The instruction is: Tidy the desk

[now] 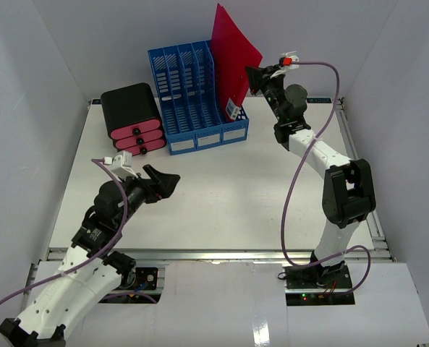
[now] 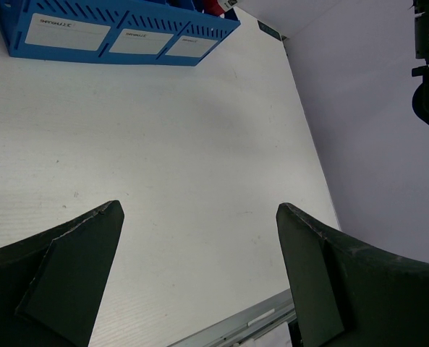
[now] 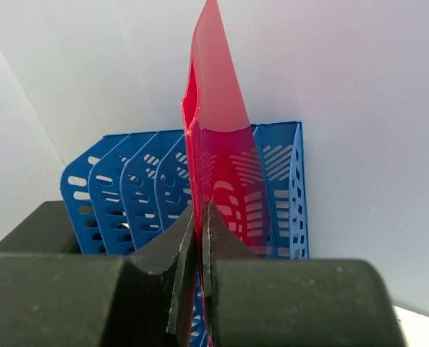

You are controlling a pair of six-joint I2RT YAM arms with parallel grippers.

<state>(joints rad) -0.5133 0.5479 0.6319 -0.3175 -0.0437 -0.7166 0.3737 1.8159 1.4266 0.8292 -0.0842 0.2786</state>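
table [image 1: 221, 188] fills frame centre, beneath both tools | left tool [image 1: 169, 181] lower left, jaws spread wide, holding nothing, above table | right tool [image 1: 250, 78] upper right, pinched tight on red folder [image 1: 232, 50] standing in blue file rack [image 1: 196, 94] at table's back edge

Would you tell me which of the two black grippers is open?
The left gripper, its fingers wide apart and empty above the white desk; the right gripper is shut on the translucent red plastic folder.
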